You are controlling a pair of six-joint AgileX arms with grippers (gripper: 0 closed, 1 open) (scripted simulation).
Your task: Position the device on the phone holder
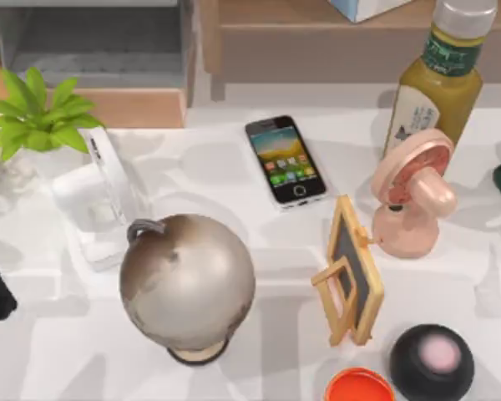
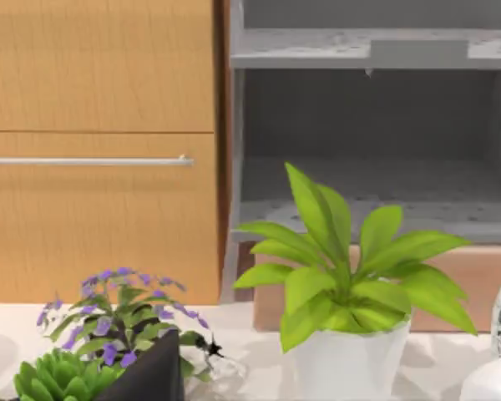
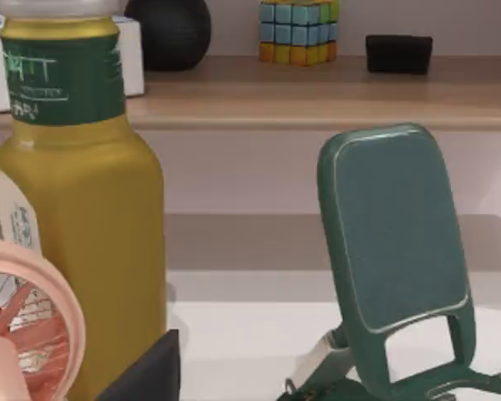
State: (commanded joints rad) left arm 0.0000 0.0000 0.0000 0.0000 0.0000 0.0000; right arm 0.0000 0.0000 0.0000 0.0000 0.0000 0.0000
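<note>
Top view: the globe (image 1: 187,284) overlaps the near end of the white fan at the table's left. The device (image 1: 285,160) lies flat, face up, centre-far, well apart from it. Whether either gripper's fingers are spread or pressed together cannot be told.

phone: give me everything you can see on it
The phone is a slim rectangular slab with a black face and pale rim. Its screen is lit, showing rows of coloured app icons, with a round home button at the end nearer the camera. It lies flat, face up, on the white table, slightly angled, untouched, between the white fan at left and the pink fan at right.
</note>
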